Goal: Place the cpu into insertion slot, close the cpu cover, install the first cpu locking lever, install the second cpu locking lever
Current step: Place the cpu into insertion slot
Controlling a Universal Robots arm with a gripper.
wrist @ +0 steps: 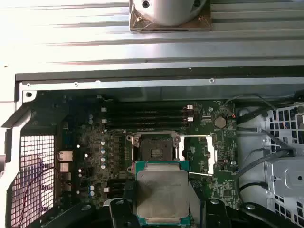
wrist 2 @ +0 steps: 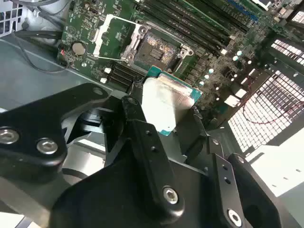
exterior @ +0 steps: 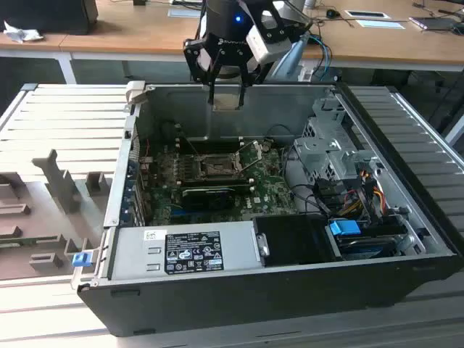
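My gripper [exterior: 226, 93] hangs above the board in the open computer case, shut on the cpu [exterior: 226, 99], a flat square chip with a silver-grey top. In both wrist views the cpu [wrist: 162, 192] [wrist 2: 167, 99] sits between the black fingers [wrist: 127, 202]. Below it on the green board lies the insertion slot [wrist: 155, 150] [wrist 2: 159, 45] [exterior: 215, 167], dark and bare. The cpu cover [wrist: 200, 154] [wrist 2: 114, 35] is swung fully open beside the slot.
A grey power supply [exterior: 196, 250] with a label fills the case's front. A metal drive cage [exterior: 326, 145] and coloured cables [exterior: 359, 192] stand at the exterior view's right. A long black card [exterior: 210, 193] lies in front of the slot. Memory slots [wrist: 147, 114] run behind it.
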